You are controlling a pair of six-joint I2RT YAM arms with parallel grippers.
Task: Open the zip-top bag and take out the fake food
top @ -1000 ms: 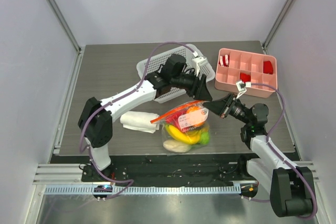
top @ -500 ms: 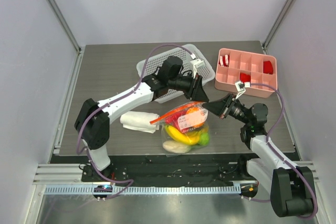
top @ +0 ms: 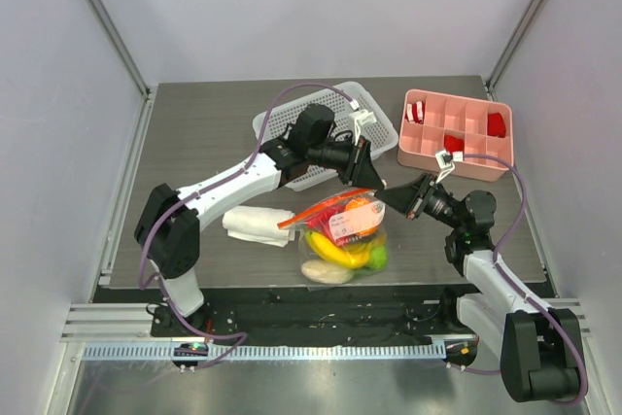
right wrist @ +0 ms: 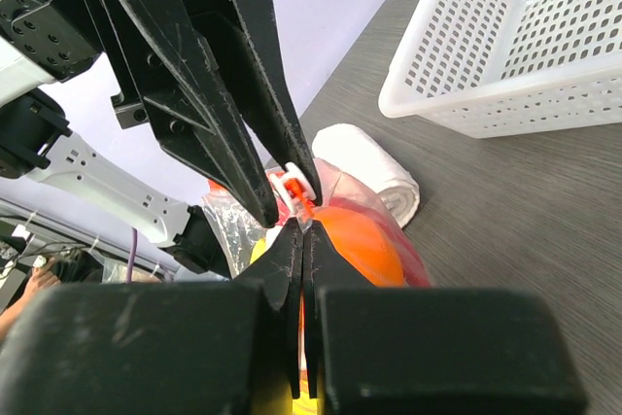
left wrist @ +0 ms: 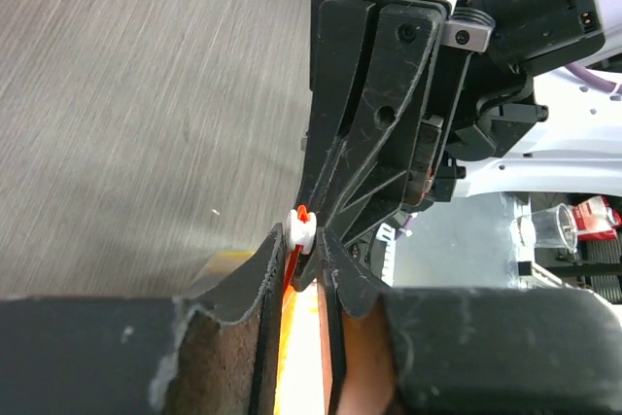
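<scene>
clear zip-top bag (top: pixel 346 232), slider (left wrist: pixel 301 228) clamped in left claw (left wrist: pixel 304 246), zip strip (right wrist: pixel 305 205) clamped in right claw (right wrist: pixel 302 232)

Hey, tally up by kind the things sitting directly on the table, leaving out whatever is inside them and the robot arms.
zip-top bag: 1
white basket: 1
pink divided tray: 1
rolled white cloth: 1
Total: 4
</scene>
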